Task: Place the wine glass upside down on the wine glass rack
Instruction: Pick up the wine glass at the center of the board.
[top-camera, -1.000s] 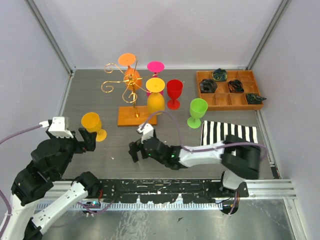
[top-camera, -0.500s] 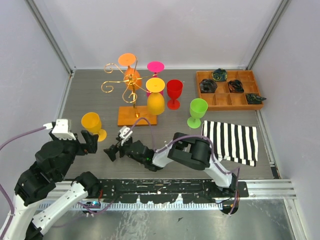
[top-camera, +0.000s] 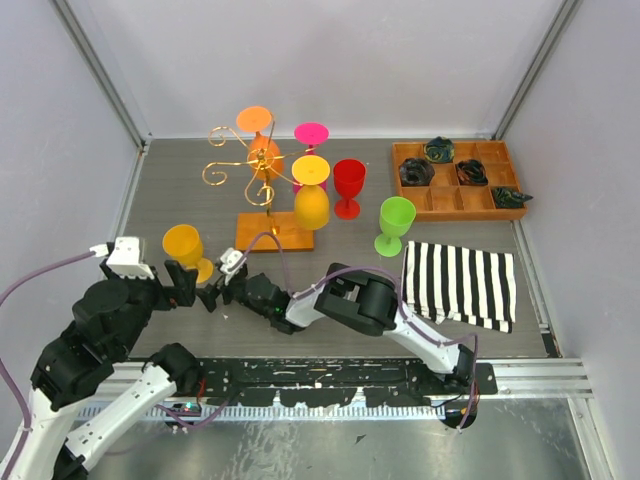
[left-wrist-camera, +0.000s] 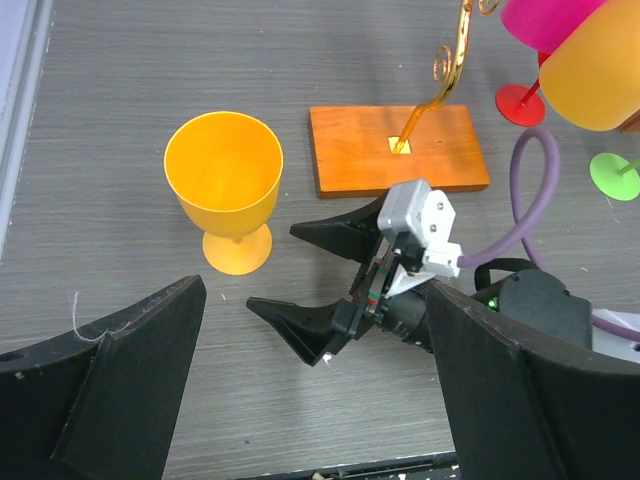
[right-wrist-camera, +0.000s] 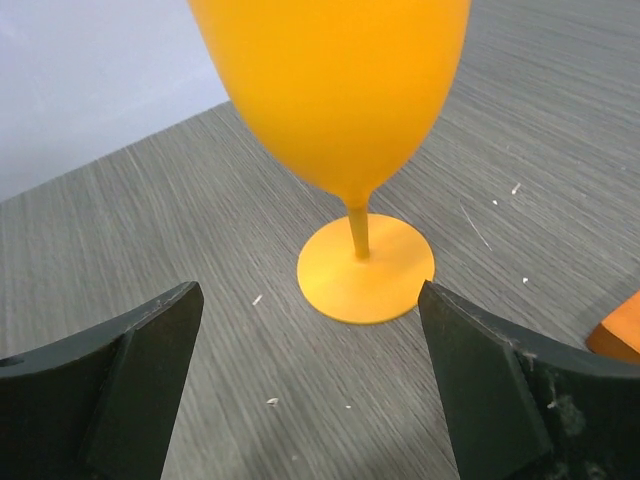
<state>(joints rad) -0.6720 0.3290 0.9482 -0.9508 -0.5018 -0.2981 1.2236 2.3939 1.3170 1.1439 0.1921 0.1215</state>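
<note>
**A:** What is sitting closest to the right gripper (left-wrist-camera: 272, 268)?

**B:** The orange wine glass (right-wrist-camera: 330, 90). It is standing upright on the table (top-camera: 180, 190) just ahead of the gripper. The jaws are gaping wide and holding nothing, and the stem is lining up with the gap without touching either finger.

**A:** And the left gripper (top-camera: 183, 284)?

**B:** It is also spreading wide and carrying nothing. The same glass is standing ahead of it, a little to its left. The right gripper is lying directly ahead of it, crowding the glass's near side.

**A:** What is standing beyond that?

**B:** The wine glass rack (top-camera: 262, 172), ahead and to the right of both grippers. Its wooden base (left-wrist-camera: 398, 150) is sitting near the right gripper. An orange glass (top-camera: 264, 157), a yellow glass (top-camera: 312, 207) and a pink glass (top-camera: 311, 133) are hanging from it upside down.

**A:** Further out?

**B:** A red glass (top-camera: 349, 178) and a green glass (top-camera: 397, 214) are standing upright to the rack's right. The striped cloth (top-camera: 460, 282) and the compartmented wooden tray (top-camera: 445, 214) are lying well apart, far right.

**A:** Any open room?

**B:** Bare table is stretching left of the orange wine glass up to the wall rail (left-wrist-camera: 15, 120).
</note>
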